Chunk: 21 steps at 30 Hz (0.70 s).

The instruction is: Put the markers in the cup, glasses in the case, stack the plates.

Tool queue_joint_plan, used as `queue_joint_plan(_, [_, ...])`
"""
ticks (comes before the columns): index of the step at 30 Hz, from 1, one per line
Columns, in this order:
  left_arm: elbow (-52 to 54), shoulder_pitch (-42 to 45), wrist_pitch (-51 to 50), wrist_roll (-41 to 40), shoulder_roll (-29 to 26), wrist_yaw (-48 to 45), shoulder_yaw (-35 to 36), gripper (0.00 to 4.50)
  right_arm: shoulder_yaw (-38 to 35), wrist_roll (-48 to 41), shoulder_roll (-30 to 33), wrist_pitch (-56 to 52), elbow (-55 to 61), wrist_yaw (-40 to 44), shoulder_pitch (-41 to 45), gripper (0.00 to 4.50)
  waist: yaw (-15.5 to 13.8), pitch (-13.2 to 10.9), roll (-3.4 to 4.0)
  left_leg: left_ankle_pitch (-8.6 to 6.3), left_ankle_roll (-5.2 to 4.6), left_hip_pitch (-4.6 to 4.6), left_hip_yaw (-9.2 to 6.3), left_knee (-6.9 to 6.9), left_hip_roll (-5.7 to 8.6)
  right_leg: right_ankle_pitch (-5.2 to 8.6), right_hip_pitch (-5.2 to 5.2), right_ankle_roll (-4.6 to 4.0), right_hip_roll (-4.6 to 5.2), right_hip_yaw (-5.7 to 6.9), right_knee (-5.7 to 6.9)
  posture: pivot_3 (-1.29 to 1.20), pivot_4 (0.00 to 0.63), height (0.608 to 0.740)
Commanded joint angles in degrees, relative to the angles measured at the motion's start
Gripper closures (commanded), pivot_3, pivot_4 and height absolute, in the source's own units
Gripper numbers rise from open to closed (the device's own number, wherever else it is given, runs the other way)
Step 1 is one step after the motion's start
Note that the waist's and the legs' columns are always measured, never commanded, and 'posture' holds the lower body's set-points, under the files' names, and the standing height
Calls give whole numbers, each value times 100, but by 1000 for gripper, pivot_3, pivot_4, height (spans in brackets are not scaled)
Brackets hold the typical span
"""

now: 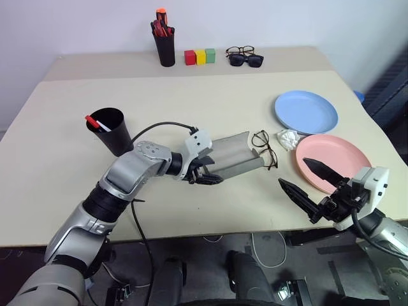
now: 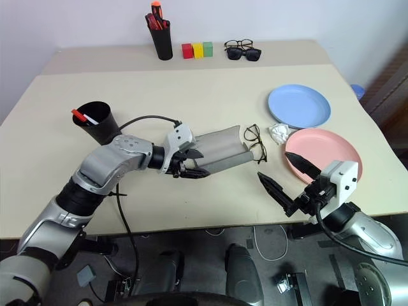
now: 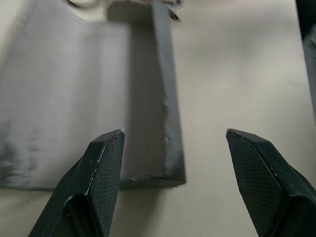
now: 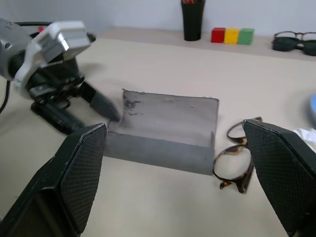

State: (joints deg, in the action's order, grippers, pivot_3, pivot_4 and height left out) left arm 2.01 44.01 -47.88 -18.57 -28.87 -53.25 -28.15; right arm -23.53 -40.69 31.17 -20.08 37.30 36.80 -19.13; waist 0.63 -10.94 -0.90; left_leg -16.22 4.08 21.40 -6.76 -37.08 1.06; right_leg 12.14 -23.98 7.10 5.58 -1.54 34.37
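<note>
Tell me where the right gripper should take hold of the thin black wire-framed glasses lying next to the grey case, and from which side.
Probably at the bridge between the lenses of the thin black wire-framed glasses, coming from above. They lie low on the beige table, right against the open end of the grey felt case, so a side approach looks blocked there. The open right gripper is already on their free side.

I see my left gripper (image 1: 205,173) at the near end of the grey case (image 1: 237,157), with the glasses (image 1: 263,148) just beyond its far end. My right gripper (image 1: 307,180) hangs open near the pink plate (image 1: 344,153). The markers (image 1: 97,123) stand in the cup (image 1: 113,132).
</note>
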Motion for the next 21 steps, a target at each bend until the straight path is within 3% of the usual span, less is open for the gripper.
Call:
queue_joint_plan(1, [-378,269,400,514,116,-191,-411,1167,-165,40,-86,235,312,-72,-125,0,-21,1,1,0,0,1,0,-2,0,2,2,3,0,0,-2,0,150,740])
queue_joint_plan(3, [-495,324,492,606,223,-253,-436,1167,-189,59,-113,292,351,-81,-227,0,-3,0,1,0,0,-1,0,-7,1,11,9,19,0,0,-6,0,150,740])
queue_joint_plan(8, [-719,434,506,719,443,-336,-350,3277,-289,129,-258,542,460,-81,-652,0,20,0,2,0,-1,-1,0,0,0,12,2,19,0,-1,-3,0,150,740])
queue_joint_plan(19, [-1011,430,1139,1141,510,-547,-376,3277,-93,303,-327,689,359,-184,-541,0,9,0,2,0,-1,-2,0,-6,0,11,3,18,0,-1,1,0,150,740])
queue_joint_plan(21, [-1149,464,1248,1165,594,-548,-296,3818,-46,338,-306,659,323,-227,-424,0,2,0,2,0,-1,-2,0,-7,0,10,4,18,0,-1,1,0,150,740])
